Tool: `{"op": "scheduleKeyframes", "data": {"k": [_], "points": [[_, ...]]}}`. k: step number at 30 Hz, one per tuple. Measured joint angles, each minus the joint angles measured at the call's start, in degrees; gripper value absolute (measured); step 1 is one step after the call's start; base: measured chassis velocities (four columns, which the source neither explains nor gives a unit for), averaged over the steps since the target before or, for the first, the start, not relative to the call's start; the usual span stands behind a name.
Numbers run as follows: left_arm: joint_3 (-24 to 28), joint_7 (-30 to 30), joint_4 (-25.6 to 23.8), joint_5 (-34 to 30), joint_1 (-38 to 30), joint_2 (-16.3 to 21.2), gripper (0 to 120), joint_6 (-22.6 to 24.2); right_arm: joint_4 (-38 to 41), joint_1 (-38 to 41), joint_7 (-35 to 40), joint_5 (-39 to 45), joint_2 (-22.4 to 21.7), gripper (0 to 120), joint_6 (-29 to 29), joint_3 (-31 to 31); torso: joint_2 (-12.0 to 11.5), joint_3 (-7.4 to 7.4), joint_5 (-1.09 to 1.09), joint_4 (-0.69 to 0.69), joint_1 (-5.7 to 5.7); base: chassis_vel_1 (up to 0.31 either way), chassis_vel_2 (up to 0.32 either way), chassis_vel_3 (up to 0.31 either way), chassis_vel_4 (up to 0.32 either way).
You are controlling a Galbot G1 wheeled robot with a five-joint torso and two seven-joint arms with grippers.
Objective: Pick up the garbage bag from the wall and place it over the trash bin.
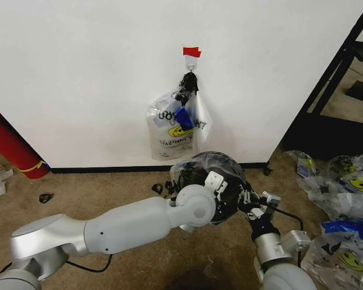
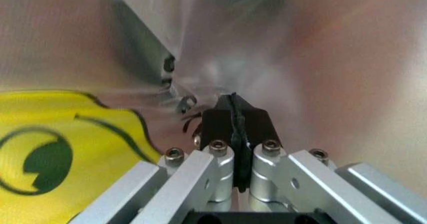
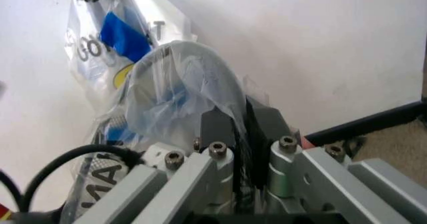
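Note:
The garbage bag (image 1: 207, 164), thin clear film, is stretched like a dome low in front of the wall (image 1: 78, 72). The dark round trash bin (image 1: 228, 199) shows through the film. My left gripper (image 1: 221, 188) reaches across from the left and sits over the film. In the left wrist view the left gripper (image 2: 233, 107) is shut on a fold of the garbage bag (image 2: 60, 149), next to its yellow smiley print. My right gripper (image 1: 249, 202) is at the dome's right side. In the right wrist view the right gripper (image 3: 244, 115) is shut on the garbage bag (image 3: 180, 78).
A thick bunch of like bags (image 1: 176, 124) hangs from a hook under red tape (image 1: 192, 52). A red cylinder (image 1: 9, 145) leans at the far left. Many smiley-print bags (image 1: 345, 205) lie heaped on the carpet at right, below a black frame (image 1: 336, 72).

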Motion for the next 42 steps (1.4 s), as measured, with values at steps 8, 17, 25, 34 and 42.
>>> {"op": "scheduleKeyframes", "data": {"k": [8,17,25,34,42], "points": [[-0.4,1.5,1.5,4.0,1.5,-0.2,0,0.0,-0.6,0.4,0.0,0.0,0.1,1,0.0,-0.8,0.0,0.0,0.0,0.0,0.0,0.0,0.0,0.0,0.0],[-3.9,4.5,0.5,8.0,1.7,0.9,0,-3.1,-0.7,0.8,0.2,1.1,0.0,1,-0.1,-0.4,0.0,0.0,0.0,0.01,0.0,0.0,0.0,0.0,0.0],[-3.5,7.6,5.0,12.3,4.6,-1.9,0,-7.5,0.7,0.3,0.4,1.9,0.5,1,-0.6,-0.5,0.0,0.0,0.0,-0.01,0.0,0.0,0.0,0.0,0.0],[-4.6,8.3,2.6,13.9,5.1,-0.1,0,-8.5,1.0,0.1,0.7,2.3,0.5,1,-0.9,-0.3,0.0,0.0,0.0,0.02,0.01,0.0,0.0,0.0,0.0],[-6.4,8.3,-0.5,13.9,4.3,1.0,0,-10.0,0.8,0.4,0.8,2.6,0.7,1,-1.0,-0.4,0.0,0.0,0.0,0.02,0.01,0.0,0.0,0.0,0.0]]}}
